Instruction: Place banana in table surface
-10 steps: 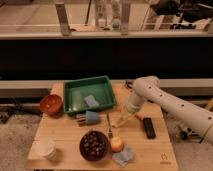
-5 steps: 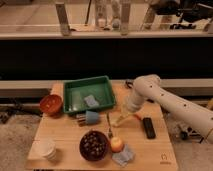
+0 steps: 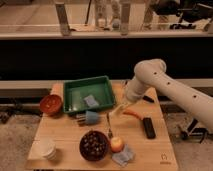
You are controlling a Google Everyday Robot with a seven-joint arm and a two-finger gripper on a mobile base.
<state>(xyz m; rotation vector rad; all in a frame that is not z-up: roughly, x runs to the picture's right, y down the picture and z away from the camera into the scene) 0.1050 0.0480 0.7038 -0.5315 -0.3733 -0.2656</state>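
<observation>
Locating the banana point(image 3: 117, 111): it hangs tilted at the tip of the hand point(image 3: 122, 105), with its lower end pointing down at the table point(image 3: 65, 134). It is over bare wood just off the near right corner of the tray point(image 3: 70, 89). I cannot tell whether the lower end touches the wood. I also cannot tell whether the hand is clamped on the banana or has let it go, because the tip merges with the fruit.

Status, as I judge it:
1. Carry to the drop spot: under way. The banana is over the table, not over the tray.
2. Set-down: not confirmed. The banana is not lying flat.
3. Release and arm retreat: not done. The arm point(image 3: 150, 80) reaches in from the right and is bent down over the spot.

Surroundings, working outward:
- The carrot point(image 3: 132, 114) lies just right of the banana, and the remote point(image 3: 148, 127) lies beyond it.
- The blue cup point(image 3: 90, 117) lies on its side to the left.
- The apple point(image 3: 117, 144) and the dark bowl point(image 3: 93, 145) are nearer the front edge, well apart from the banana.

Compared with half a second ago, the arm, the hand and the banana have moved up. All other items are where they were.
</observation>
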